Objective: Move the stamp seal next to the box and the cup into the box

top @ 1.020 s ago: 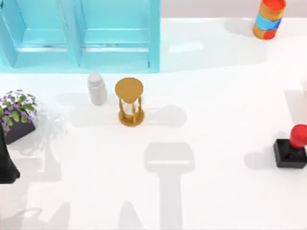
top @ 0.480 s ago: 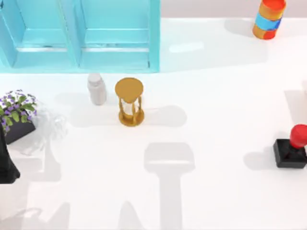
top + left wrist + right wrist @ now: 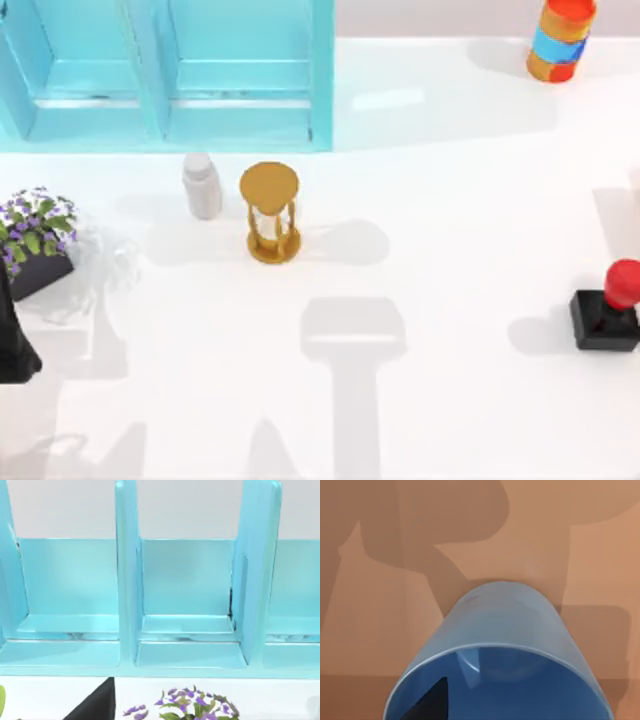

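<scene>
The stamp seal (image 3: 605,312), a black square block with a red knob, stands at the table's right edge in the top view. The blue cup (image 3: 500,655) sits close up in the right wrist view, its open mouth toward the camera. One dark fingertip (image 3: 432,702) of my right gripper reaches inside its rim, the jaws open. Under the cup lies a flat brown surface (image 3: 380,620) crossed by shadows; I cannot tell whether it is the box. My left arm (image 3: 12,340) is parked at the table's left edge.
A cyan shelf unit (image 3: 170,75) spans the back left. A white bottle (image 3: 202,185) and a golden hourglass (image 3: 270,212) stand before it. A purple flower pot (image 3: 38,245) sits at the left, and a striped cylinder (image 3: 560,38) at the back right.
</scene>
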### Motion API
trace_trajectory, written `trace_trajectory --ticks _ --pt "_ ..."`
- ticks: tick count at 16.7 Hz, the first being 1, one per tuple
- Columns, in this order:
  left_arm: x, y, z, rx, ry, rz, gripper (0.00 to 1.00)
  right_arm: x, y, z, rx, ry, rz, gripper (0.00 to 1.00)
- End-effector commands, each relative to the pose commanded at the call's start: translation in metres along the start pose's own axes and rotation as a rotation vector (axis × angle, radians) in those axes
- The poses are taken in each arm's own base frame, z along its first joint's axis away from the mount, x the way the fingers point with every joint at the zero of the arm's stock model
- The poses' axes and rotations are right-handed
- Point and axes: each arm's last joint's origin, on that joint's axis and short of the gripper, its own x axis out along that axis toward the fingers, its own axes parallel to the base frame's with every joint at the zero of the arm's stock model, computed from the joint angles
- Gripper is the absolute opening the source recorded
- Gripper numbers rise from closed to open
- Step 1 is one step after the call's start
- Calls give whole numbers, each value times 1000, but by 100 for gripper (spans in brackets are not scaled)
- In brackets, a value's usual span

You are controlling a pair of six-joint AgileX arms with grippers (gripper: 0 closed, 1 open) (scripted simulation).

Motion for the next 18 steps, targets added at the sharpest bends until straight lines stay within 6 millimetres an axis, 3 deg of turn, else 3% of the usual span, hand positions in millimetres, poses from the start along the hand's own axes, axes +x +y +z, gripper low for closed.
trace_trajectory --ticks 7,12,18 --pt "0 0 0 0 0 0 100 -3 0 5 -19 -8 2 100" --pt "0 0 0 0 0 0 100 -29 7 28 -119 -89 -42 100" --pt "0 0 0 0 0 0 100 -54 13 37 -169 -148 -88 100"
